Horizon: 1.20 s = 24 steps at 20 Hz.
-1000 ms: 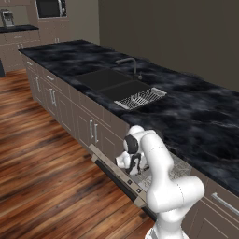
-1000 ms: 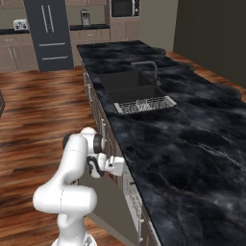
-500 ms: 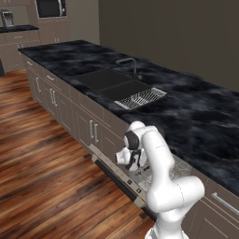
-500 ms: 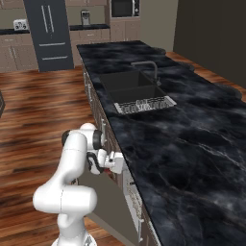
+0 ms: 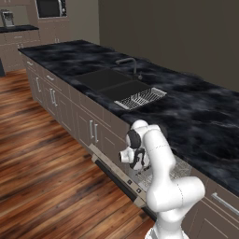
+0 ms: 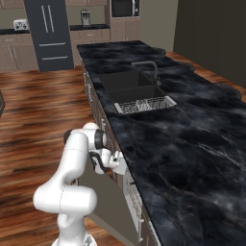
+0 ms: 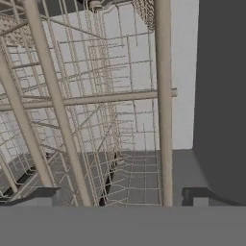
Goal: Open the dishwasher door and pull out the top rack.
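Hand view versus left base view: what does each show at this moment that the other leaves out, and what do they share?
The hand view alone shows the top rack's wire bars up close, the grey floor of the dishwasher's interior beyond them, and the gripper with its fingertips apart.

The left base view alone shows the dishwasher door lowered open, the black counter, the sink with its drying tray, and the wooden floor.

Both show the rack's beige wire grid.

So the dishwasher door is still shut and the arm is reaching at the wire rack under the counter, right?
Not quite: the dishwasher door is open, folded down toward the floor, as the left base view shows. The arm does reach at the wire rack under the counter.
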{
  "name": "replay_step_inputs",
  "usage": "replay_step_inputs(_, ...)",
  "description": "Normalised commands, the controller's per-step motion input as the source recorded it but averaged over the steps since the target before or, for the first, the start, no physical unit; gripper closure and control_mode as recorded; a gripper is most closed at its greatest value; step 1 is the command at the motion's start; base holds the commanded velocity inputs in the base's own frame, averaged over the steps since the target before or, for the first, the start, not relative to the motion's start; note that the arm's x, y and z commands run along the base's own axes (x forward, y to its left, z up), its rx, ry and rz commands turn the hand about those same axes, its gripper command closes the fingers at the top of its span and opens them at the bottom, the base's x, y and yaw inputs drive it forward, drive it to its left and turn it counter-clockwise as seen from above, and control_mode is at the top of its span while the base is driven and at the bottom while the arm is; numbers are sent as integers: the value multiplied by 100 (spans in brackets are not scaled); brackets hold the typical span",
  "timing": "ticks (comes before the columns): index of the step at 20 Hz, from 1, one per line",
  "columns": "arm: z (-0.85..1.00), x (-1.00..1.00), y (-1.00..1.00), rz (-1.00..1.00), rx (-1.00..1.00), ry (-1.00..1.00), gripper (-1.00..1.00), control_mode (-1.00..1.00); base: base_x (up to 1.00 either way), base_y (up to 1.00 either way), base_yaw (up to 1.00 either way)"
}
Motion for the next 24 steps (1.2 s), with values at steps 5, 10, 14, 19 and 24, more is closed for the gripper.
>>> replay_step_inputs(5, -10, 1, -11, 0, 0, 6, -100, -100, 0, 0, 0)
replay_step_inputs(10, -19, 4, -4, 0, 0, 9, -100, -100, 0, 0, 0)
replay_step_inputs(14, -31, 1, -6, 0, 0, 8, -100, -100, 0, 0, 0)
replay_step_inputs(19, -41, 0, -5, 1, 0, 5, -100, -100, 0, 0, 0)
replay_step_inputs(24, -55, -7, 6, 2, 0, 9, -100, -100, 0, 0, 0)
